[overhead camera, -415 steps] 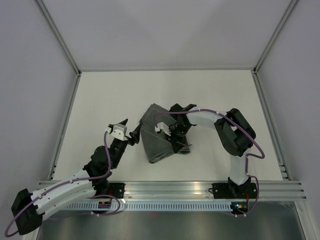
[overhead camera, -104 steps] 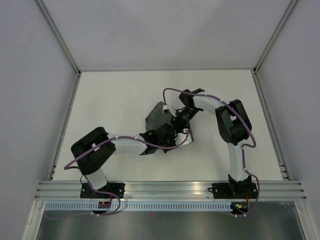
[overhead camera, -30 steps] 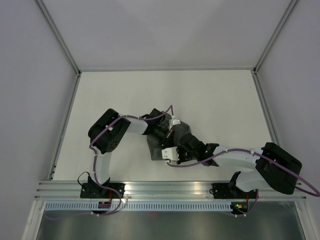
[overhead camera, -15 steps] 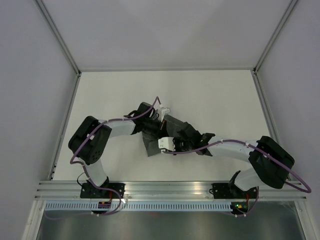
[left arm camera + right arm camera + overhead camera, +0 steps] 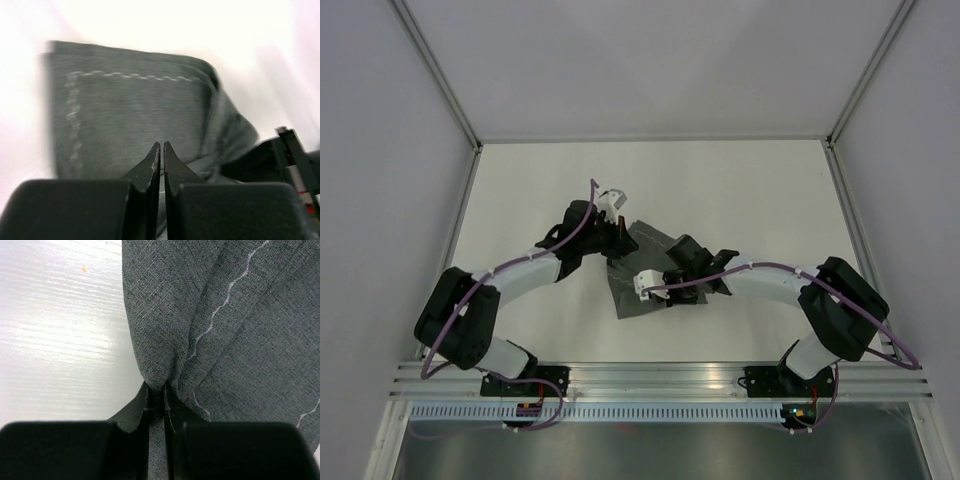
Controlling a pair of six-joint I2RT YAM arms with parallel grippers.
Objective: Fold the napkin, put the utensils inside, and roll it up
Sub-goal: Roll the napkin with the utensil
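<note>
With the right claw (image 5: 156,390) clamped on a bunched fold of the napkin (image 5: 240,330) and the left claw (image 5: 161,147) pressed together, a slow, even pull probably keeps its edges aligned.

Bright, even light; the napkin (image 5: 135,115) blurs in the washed-out left wrist view.
</note>
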